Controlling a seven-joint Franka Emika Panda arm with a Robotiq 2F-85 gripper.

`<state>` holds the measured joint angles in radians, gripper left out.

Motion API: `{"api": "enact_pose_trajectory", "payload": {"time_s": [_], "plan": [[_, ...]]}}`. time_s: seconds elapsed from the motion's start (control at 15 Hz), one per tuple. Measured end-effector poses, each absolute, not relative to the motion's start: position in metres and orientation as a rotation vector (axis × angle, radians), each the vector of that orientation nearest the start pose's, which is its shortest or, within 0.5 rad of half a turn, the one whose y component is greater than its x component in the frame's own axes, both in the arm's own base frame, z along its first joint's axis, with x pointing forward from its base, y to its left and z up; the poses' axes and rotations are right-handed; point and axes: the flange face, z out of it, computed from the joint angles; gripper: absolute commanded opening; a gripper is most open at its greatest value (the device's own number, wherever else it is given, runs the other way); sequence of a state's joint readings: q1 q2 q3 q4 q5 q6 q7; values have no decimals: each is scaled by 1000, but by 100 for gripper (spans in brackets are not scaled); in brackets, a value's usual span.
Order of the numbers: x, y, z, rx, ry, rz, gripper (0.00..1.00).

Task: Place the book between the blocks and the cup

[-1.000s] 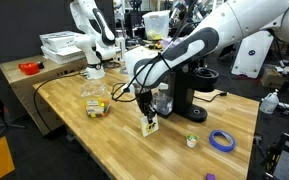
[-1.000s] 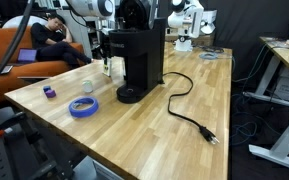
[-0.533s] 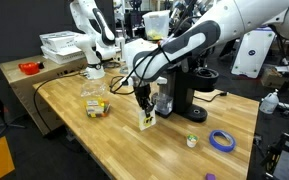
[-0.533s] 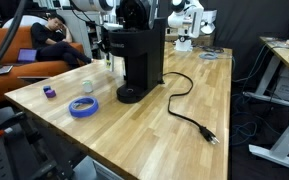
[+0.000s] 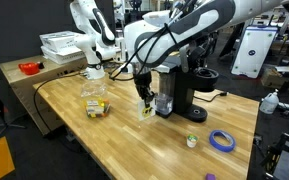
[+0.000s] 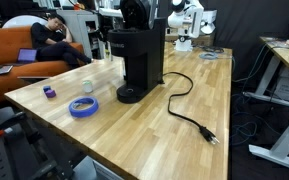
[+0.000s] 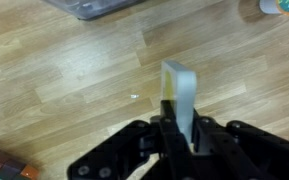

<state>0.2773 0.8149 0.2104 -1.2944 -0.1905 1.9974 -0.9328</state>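
Observation:
My gripper (image 5: 144,101) is shut on the book (image 5: 148,111), a small flat white booklet held upright a little above the wooden table (image 5: 104,140). In the wrist view the book (image 7: 179,88) stands edge-on between the black fingers (image 7: 180,135). The blocks (image 5: 96,108), yellowish and multicoloured, lie to one side with a clear plastic container (image 5: 94,90); their edge shows in the wrist view (image 7: 4,166). A small white cup (image 5: 192,141) stands on the other side and also shows in an exterior view (image 6: 86,86).
A black coffee machine (image 5: 184,85) stands right beside the gripper with a clear water tank at its back, and shows just right of the gripper in an exterior view (image 6: 139,55). A blue tape ring (image 5: 222,140) lies past the cup. A black power cord (image 6: 189,105) runs over the table.
My gripper has risen and shifted slightly towards the coffee machine, lifting the book off the table surface.

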Motion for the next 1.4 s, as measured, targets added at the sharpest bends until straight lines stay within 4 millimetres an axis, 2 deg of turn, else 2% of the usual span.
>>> {"api": "enact_pose_trajectory", "payload": {"time_s": [0.27, 0.53, 0.87, 1.4], "plan": [[645, 298, 278, -2411, -2052, 162, 4], [608, 294, 300, -2498, -2004, 151, 4], [549, 302, 317, -2574, -1949, 115, 4], [450, 322, 328, -2700, -1846, 106, 4]]}}
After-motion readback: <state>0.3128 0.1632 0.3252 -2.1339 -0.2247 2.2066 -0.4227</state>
